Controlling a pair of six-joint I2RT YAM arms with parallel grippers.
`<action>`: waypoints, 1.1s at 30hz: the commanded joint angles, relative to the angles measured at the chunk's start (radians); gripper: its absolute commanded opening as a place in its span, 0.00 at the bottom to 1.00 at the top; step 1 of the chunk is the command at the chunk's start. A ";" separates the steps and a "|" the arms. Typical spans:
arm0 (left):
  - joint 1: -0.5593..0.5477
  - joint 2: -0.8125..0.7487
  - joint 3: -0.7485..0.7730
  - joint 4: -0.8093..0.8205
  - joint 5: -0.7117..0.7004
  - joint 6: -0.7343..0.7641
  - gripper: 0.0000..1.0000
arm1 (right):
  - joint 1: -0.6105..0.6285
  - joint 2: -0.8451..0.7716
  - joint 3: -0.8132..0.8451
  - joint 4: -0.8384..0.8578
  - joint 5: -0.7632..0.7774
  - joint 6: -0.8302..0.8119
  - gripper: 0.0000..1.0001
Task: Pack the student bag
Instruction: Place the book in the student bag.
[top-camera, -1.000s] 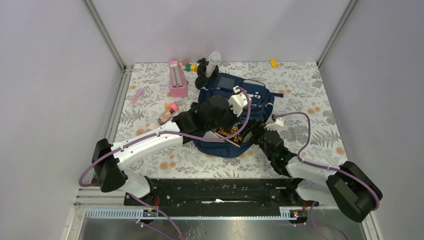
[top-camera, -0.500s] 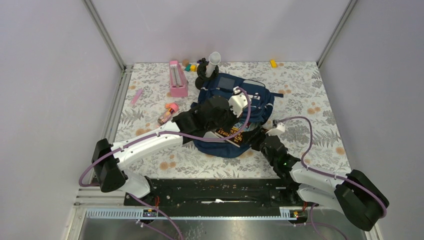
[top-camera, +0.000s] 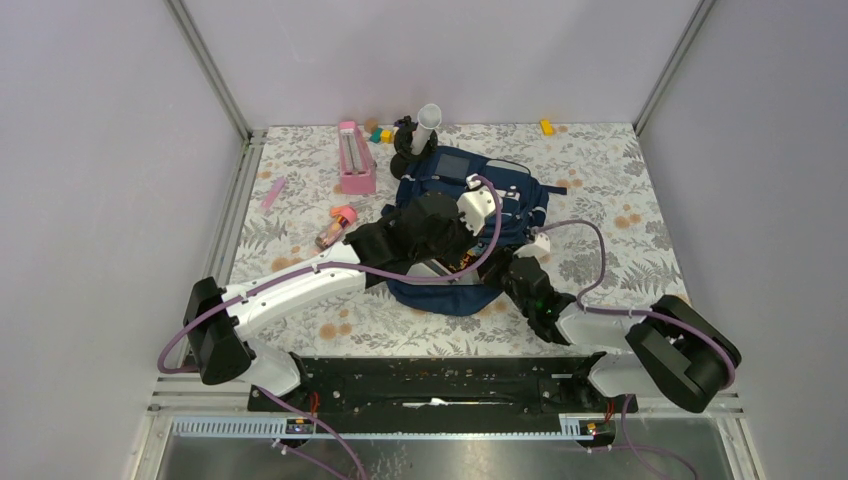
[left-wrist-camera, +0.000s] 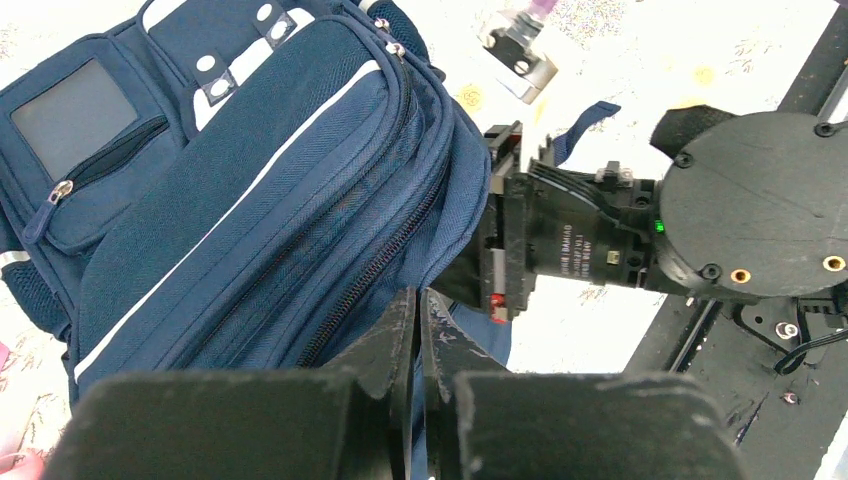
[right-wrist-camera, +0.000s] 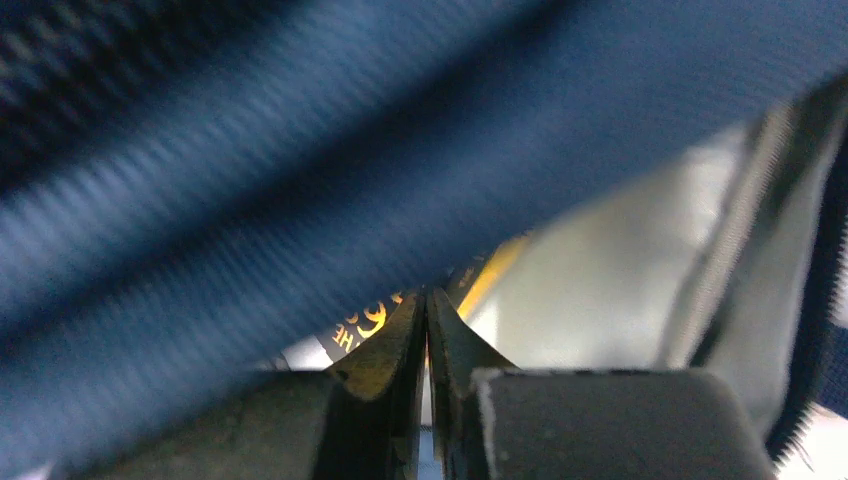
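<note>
Far left of the left gripper (left-wrist-camera: 420, 305), a pink strip (top-camera: 272, 192) lay on the floral cloth (top-camera: 620, 180); nearer the gripper, a capped bottle (top-camera: 338, 226) lay on its side, clear of the arm; beyond that stood a pink box (top-camera: 355, 160), then small coloured blocks (top-camera: 380, 133) and a white tube (top-camera: 429, 117) by a black thing (top-camera: 405, 140), just past the bag's far end. The left gripper was clenched, fingers pressed flat together at the raised edge of the bag's flap, by the open zip; whether any cloth was nipped between them I could not tell. The bag lay mid-table on the cloth, front pockets up, directly ahead of both grippers. Close to the right of the left gripper, the right gripper (right-wrist-camera: 426, 300) sat nose-first in the bag's mouth; its fingers stood closed to a thin slit, nothing plainly between them; blue fabric hung across above it and blocked most of its view; just past its tips showed a book (right-wrist-camera: 365, 322) with orange lettering, pale lining to the right. Far beyond the right gripper, a yellow block (top-camera: 546, 126) lay alone by the back wall.
</note>
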 joint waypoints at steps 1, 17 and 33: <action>-0.015 -0.043 0.039 0.103 0.051 -0.016 0.00 | 0.009 0.067 0.113 0.059 0.064 -0.007 0.08; 0.015 -0.008 0.031 0.093 -0.026 0.002 0.00 | 0.008 -0.162 -0.015 -0.116 0.014 -0.111 0.16; 0.104 -0.090 -0.016 0.019 -0.046 0.037 0.00 | -0.407 -0.531 0.198 -0.964 -0.257 -0.506 0.73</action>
